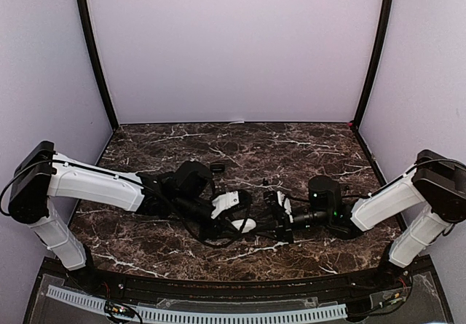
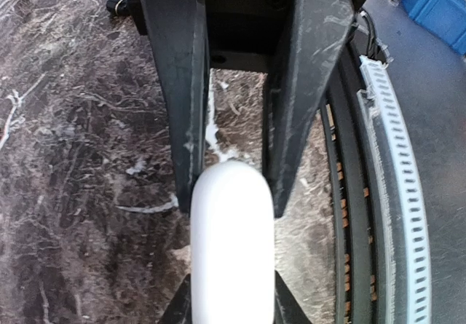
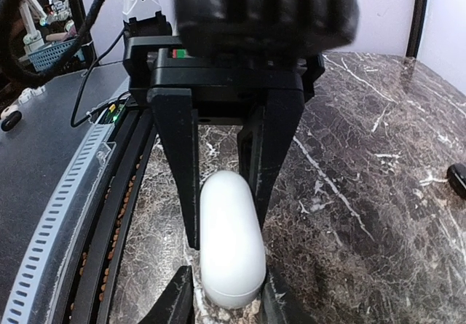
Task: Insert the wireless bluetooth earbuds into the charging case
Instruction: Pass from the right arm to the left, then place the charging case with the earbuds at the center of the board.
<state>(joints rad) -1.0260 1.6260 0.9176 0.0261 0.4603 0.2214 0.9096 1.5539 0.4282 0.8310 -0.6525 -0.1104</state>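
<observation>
so the white charging case (image 3: 231, 244) is sitting low near the front middle of the marble table (image 1: 306, 149), right in the gap between the two arms, and it's shut, just a smooth pebble shape. can't tell if it's actually resting on the marble or lifted a hair off it. both ends are grabbed: the left gripper (image 2: 231, 189) has its two fingers pressed onto one rounded end, and the right gripper (image 3: 227, 222) comes in from the opposite side with its fingers snug against both sides of the other end, so it's pinched from both directions. the grippers point at each other, nearly nose to nose. further back, beyond the left arm, there's a small black thing (image 1: 217, 167) lying on the table by itself, too small to say what it is
</observation>
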